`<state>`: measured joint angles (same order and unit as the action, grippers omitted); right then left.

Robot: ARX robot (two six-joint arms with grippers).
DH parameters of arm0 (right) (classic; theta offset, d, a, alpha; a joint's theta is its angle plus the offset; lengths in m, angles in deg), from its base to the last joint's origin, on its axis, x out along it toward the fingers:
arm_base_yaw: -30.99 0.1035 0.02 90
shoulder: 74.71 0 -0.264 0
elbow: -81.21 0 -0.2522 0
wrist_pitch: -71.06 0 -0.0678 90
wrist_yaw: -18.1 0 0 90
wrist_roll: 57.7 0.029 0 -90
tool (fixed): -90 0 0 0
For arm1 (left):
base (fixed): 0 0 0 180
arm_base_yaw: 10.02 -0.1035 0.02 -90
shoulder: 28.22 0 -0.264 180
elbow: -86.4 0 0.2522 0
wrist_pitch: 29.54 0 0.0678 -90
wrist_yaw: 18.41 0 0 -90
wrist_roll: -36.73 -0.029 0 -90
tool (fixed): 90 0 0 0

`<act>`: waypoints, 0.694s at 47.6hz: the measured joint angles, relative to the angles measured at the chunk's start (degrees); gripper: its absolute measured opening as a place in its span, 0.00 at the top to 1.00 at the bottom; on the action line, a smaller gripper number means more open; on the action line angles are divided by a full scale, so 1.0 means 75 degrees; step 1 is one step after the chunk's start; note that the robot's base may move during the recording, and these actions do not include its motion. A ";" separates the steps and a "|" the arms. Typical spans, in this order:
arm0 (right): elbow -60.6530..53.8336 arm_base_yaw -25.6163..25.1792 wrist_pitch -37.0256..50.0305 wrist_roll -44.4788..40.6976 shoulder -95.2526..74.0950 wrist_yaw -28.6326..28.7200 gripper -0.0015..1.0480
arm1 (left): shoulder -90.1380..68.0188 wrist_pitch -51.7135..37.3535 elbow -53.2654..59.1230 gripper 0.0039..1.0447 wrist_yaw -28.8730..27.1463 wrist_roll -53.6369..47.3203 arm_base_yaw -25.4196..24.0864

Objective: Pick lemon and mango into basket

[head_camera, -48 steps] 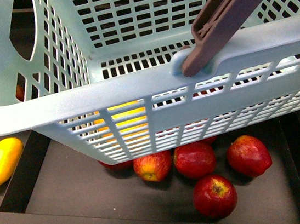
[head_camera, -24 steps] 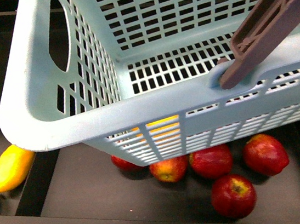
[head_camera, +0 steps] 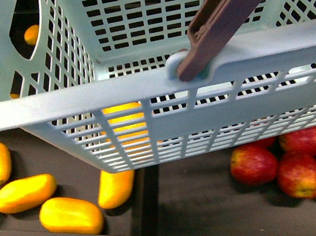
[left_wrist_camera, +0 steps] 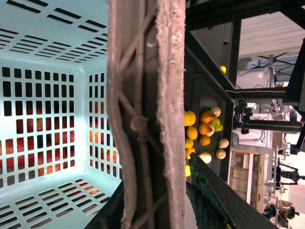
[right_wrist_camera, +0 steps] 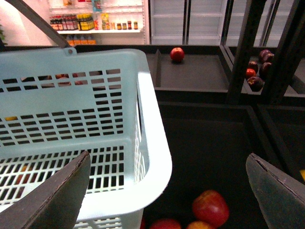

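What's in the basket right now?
Nothing visible. The basket looks bare inside in every view; red apples and yellow fruits only show through its slots. The brown handle covers a strip.

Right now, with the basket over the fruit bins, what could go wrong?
The basket fills the front view and hides part of the bins, so a target could be missed. The red apples below invite a wrong pick. The open right gripper is near the basket's rim and may bump it.
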<state>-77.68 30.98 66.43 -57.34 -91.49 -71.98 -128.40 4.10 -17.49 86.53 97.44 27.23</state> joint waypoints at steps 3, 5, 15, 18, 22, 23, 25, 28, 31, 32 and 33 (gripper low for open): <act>-0.0012 0.0000 -0.0003 -0.0003 -0.0006 0.0003 0.08 | -0.0003 0.0000 0.0000 0.77 -0.0017 -0.0017 -0.0003; -0.0015 0.0000 -0.0003 0.0000 -0.0006 0.0003 0.08 | -0.0003 0.0000 0.0000 0.77 -0.0012 -0.0015 -0.0006; -0.0015 0.0000 -0.0003 0.0000 -0.0009 0.0003 0.08 | -0.0003 0.0000 0.0000 0.77 0.0012 -0.0006 -0.0009; -0.0020 0.0000 -0.0003 0.0000 -0.0003 0.0003 0.08 | -0.0003 0.0000 0.0000 0.77 0.0012 -0.0006 -0.0009; -0.0020 -0.0003 0.0000 -0.0003 0.0000 0.0009 0.08 | -0.0003 0.0000 0.0000 0.77 0.0003 -0.0009 -0.0012; -0.0020 0.0000 0.0000 -0.0003 0.0003 0.0006 0.08 | -0.0003 0.0000 0.0000 0.77 0.0003 -0.0009 -0.0012; -0.0023 0.0000 0.0000 -0.0003 -0.0006 0.0009 0.08 | -0.0003 0.0000 0.0000 0.77 -0.0006 -0.0015 -0.0012; -0.0023 0.0000 0.0000 -0.0003 -0.0006 0.0012 0.08 | -0.0006 0.0000 0.0000 0.77 -0.0012 -0.0009 -0.0012; -0.0023 -0.0003 0.0000 -0.0003 -0.0003 0.0012 0.08 | -0.0006 0.0000 0.0000 0.77 -0.0009 -0.0009 -0.0012; -0.0023 0.0000 0.0000 -0.0003 0.0000 0.0029 0.08 | -0.0003 0.0000 0.0000 0.77 -0.0009 -0.0009 -0.0012; -0.0023 0.0000 0.0000 -0.0003 -0.0006 0.0017 0.08 | -0.0006 0.0000 -0.0006 0.77 0.0006 -0.0009 -0.0012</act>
<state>-77.85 30.98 66.43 -57.36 -91.53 -71.85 -128.44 4.10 -17.53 86.57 97.37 27.14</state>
